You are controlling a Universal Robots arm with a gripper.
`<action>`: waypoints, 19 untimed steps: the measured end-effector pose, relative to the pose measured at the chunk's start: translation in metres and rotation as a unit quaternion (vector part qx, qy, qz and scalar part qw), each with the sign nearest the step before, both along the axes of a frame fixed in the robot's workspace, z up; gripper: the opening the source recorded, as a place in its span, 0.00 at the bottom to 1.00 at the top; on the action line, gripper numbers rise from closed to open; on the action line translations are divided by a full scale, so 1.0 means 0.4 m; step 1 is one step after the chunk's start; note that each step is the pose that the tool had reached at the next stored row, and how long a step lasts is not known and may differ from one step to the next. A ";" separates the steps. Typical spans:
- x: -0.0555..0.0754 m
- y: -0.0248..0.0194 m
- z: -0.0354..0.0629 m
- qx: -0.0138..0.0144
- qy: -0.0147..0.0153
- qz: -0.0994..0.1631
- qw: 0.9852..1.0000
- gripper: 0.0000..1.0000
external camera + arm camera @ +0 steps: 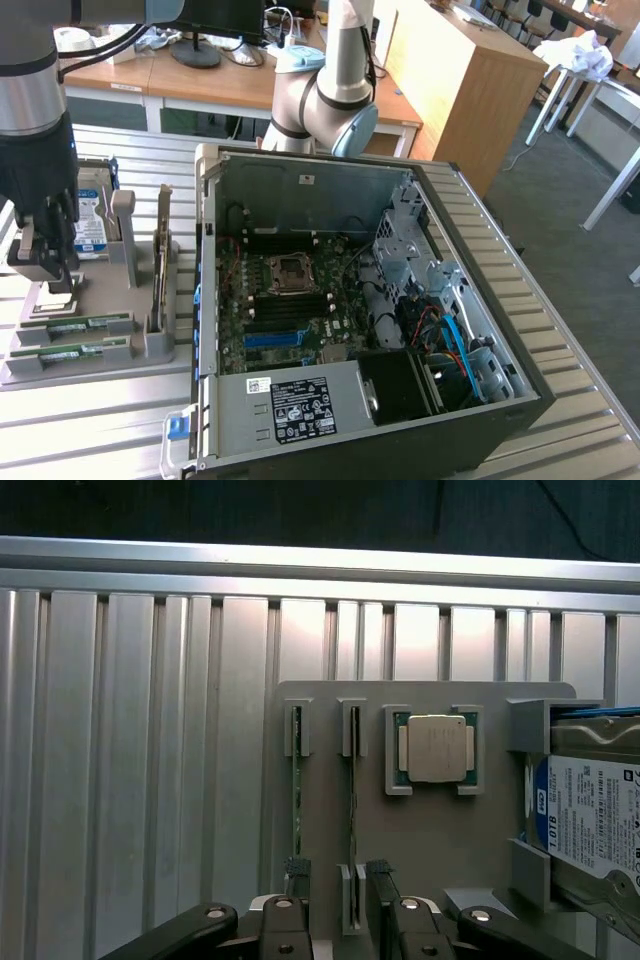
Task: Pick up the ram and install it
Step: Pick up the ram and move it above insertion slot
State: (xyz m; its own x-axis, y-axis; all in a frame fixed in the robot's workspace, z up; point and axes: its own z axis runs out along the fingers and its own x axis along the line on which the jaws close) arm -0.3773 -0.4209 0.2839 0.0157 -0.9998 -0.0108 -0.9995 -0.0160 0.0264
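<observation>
Two ram sticks, thin green boards, lie in the grey holder (155,345) at the exterior view's left: one ram stick (80,324) and a second (72,351) beside it. From the wrist they stand edge-on as the first stick (296,790) and the second stick (353,800) on the holder plate (430,840). My gripper (50,285) hangs just above them, open and holding nothing. In the wrist view the gripper (337,875) has one fingertip (297,868) in line with the first stick, and the second stick runs between the jaws.
An open computer case (300,185) fills the middle, with its motherboard (290,310) and a blue slot (272,338). The holder also carries a silver processor chip (435,748) and a hard drive (590,820). A second arm (330,90) stands behind the case.
</observation>
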 end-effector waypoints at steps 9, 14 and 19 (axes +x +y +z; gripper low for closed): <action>0.000 0.000 -0.023 0.000 0.000 0.000 1.000 0.36; 0.000 0.000 -0.045 0.000 0.000 0.000 1.000 0.36; 0.000 0.000 -0.066 0.000 0.000 0.000 1.000 0.36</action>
State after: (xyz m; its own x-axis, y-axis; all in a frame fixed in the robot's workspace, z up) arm -0.3773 -0.4208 0.2576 0.0157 -0.9998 -0.0108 -0.9995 -0.0160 0.0263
